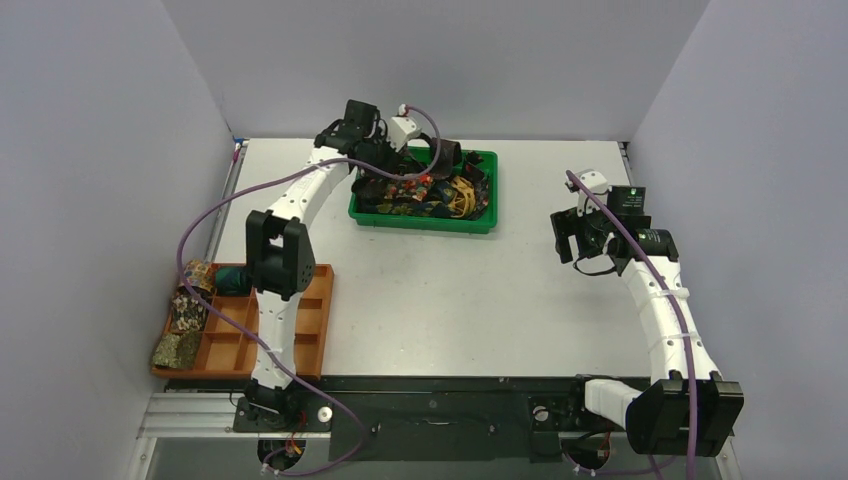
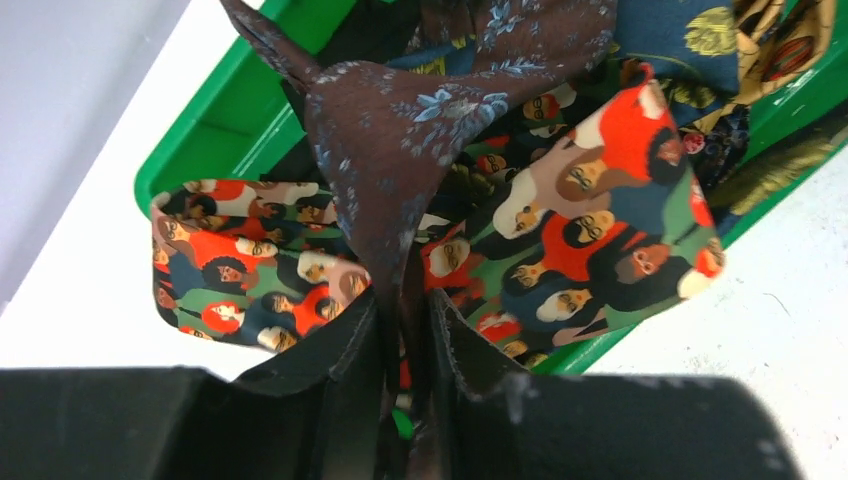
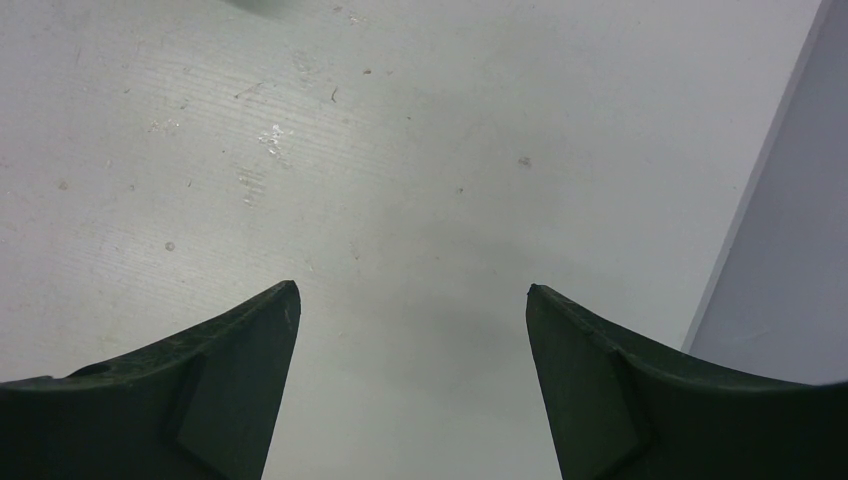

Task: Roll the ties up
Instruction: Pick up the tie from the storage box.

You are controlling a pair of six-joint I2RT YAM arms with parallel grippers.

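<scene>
A green bin (image 1: pixel 425 221) at the back of the table holds a loose pile of ties (image 1: pixel 440 192). My left gripper (image 2: pixel 405 300) hangs over the bin's left end, shut on a dark brown tie with pale blue flowers (image 2: pixel 390 140). That tie rises out of the pile into the jaws. Under it lies a tie printed with faces in red, green and navy (image 2: pixel 600 200), and a navy and gold one (image 2: pixel 690 40) lies further right. My right gripper (image 3: pixel 412 290) stands open over bare table at the right, with nothing between its fingers.
An orange compartment tray (image 1: pixel 312 330) sits at the near left, with rolled ties (image 1: pixel 185 312) in its left compartments. The left arm's elbow (image 1: pixel 278 255) hangs over it. Grey walls close the table on three sides, one of them close to the right gripper (image 1: pixel 583 255).
</scene>
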